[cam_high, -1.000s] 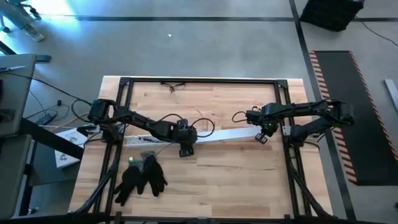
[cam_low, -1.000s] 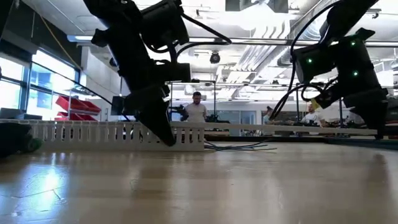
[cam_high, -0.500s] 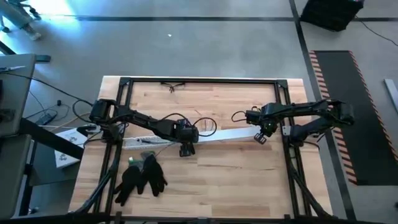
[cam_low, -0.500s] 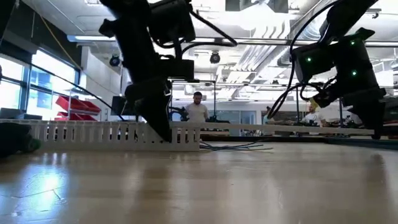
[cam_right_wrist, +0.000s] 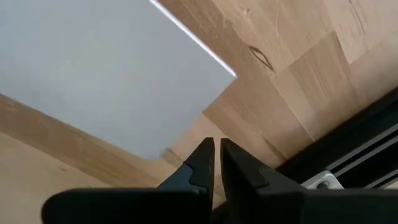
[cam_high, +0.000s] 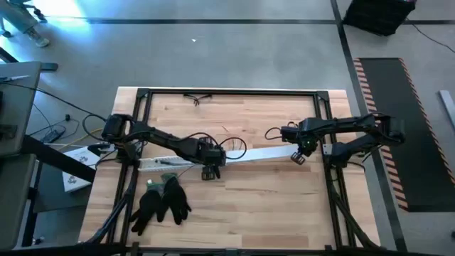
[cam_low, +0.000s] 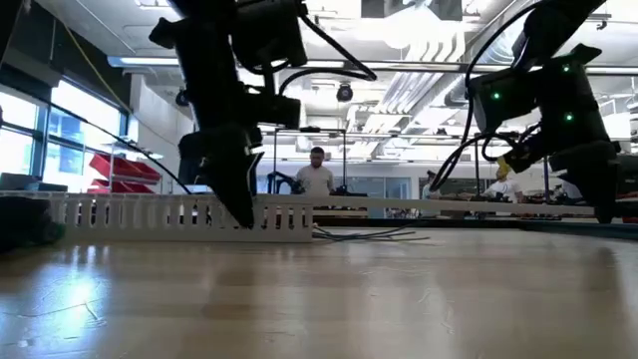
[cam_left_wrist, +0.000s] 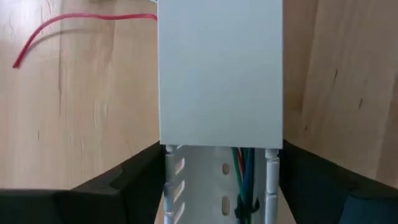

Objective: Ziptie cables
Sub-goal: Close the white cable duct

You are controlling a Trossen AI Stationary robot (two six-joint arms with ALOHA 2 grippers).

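Presently the left gripper (cam_high: 208, 171) sits mid-table, its fingers (cam_left_wrist: 127, 180) spread to either side of the white slotted channel (cam_left_wrist: 217, 193). Green, red and dark cables (cam_left_wrist: 244, 171) lie inside the channel, running under the flat white cover (cam_left_wrist: 221, 71). More cables (cam_low: 374, 235) spill from the channel's open end onto bare wood. The right gripper (cam_right_wrist: 216, 163) hovers at the cover's far end near the table's black frame (cam_right_wrist: 348, 143), fingertips nearly touching, holding nothing. Black gloves (cam_high: 162, 201) lie toward the front edge.
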